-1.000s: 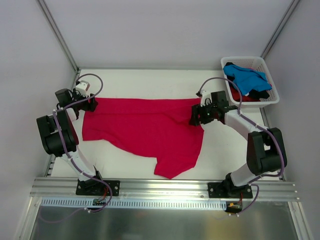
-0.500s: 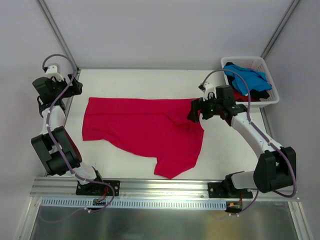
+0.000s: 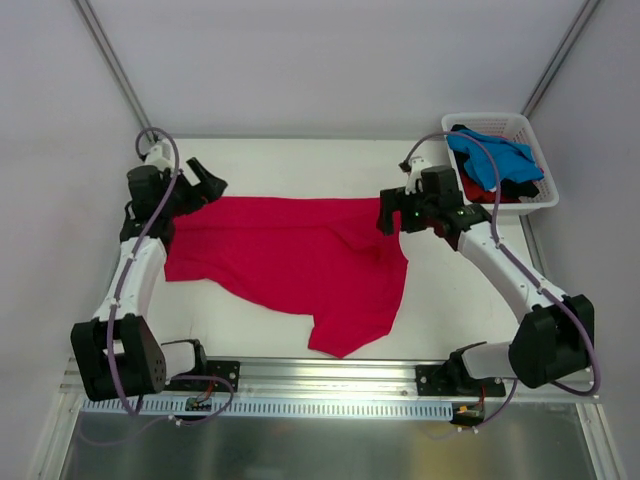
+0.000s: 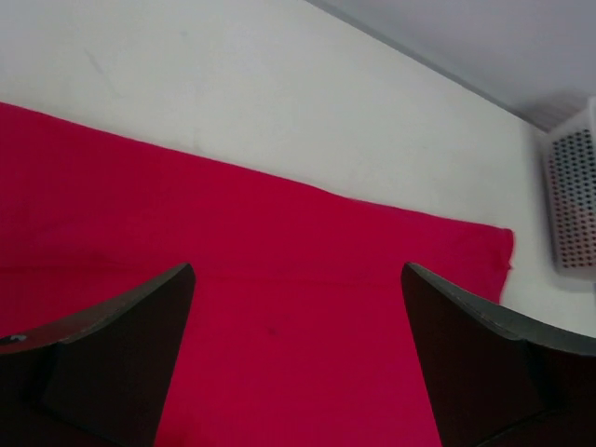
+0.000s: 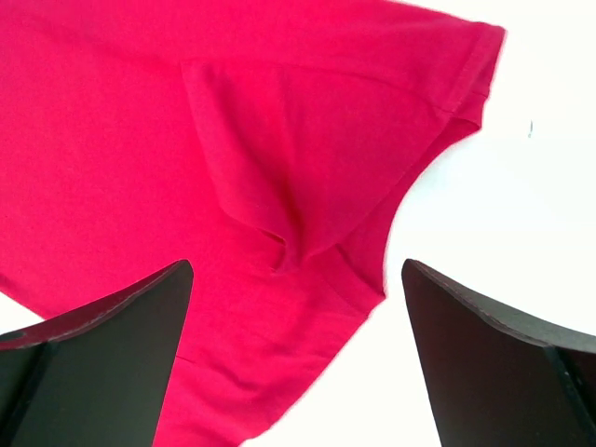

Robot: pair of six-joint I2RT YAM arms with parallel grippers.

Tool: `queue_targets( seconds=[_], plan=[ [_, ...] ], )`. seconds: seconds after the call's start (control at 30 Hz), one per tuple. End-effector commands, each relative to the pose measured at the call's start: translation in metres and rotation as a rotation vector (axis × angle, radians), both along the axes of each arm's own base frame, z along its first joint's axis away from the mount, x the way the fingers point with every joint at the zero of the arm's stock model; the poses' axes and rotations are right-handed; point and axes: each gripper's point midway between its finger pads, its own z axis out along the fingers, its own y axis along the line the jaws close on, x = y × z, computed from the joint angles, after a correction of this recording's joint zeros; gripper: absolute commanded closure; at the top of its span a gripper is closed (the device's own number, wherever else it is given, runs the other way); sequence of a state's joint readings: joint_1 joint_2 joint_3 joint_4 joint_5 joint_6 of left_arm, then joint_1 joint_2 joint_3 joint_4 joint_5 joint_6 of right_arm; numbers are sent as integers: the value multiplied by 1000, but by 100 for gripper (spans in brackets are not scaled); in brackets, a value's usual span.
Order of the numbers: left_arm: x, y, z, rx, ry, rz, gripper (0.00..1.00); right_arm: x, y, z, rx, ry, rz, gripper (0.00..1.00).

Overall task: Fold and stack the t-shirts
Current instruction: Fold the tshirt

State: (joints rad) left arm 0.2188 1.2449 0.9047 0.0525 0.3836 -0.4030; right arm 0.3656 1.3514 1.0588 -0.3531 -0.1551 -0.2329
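Note:
The bright crimson-red t-shirt (image 3: 290, 260) lies spread flat on the white table, one sleeve hanging towards the near edge. My left gripper (image 3: 207, 181) is open and empty, high above the shirt's far left corner. In the left wrist view the shirt (image 4: 279, 261) fills the space under my open gripper (image 4: 296, 270). My right gripper (image 3: 389, 214) is open and empty over the shirt's far right sleeve. The right wrist view shows that creased sleeve (image 5: 354, 112) below my open gripper (image 5: 296, 265). A bright blue t-shirt (image 3: 490, 155) lies on dark and red ones in the basket.
The white slatted basket (image 3: 485, 117) stands at the back right corner and also shows in the left wrist view (image 4: 573, 186). Grey walls and metal frame posts close in the table at the back and sides. A metal rail runs along the near edge.
My left arm swung out to the far left, then came back over the shirt's far left corner. My right gripper rose slightly off the right sleeve. The shirt lies nearly as before.

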Motion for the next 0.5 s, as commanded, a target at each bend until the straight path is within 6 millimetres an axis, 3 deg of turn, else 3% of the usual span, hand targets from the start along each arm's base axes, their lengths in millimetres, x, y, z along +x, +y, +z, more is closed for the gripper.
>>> queue_targets(
  seconds=[0.0,0.07,0.1,0.13,0.17,0.23,0.3,0.47],
  plan=[
    [-17,-46,17,-118,10,39,6,6,2,56,198,6,-274,1],
    [-22,-53,16,-125,10,46,5,-11,18,46,347,109,-368,1],
    [-26,-55,11,-134,21,44,5,-10,31,56,514,138,-455,1],
    [-30,-56,15,-141,8,41,5,-18,41,46,550,176,-480,1],
    [-32,-57,16,-135,2,35,5,-18,29,21,515,178,-596,1],
    [-40,-54,16,-118,0,43,5,-17,36,3,517,187,-648,1],
    [-48,-50,18,-92,-18,56,5,-17,31,-22,511,246,-765,3],
    [-63,-46,19,-75,-36,77,3,-16,62,-44,615,316,-805,12]
  ],
)
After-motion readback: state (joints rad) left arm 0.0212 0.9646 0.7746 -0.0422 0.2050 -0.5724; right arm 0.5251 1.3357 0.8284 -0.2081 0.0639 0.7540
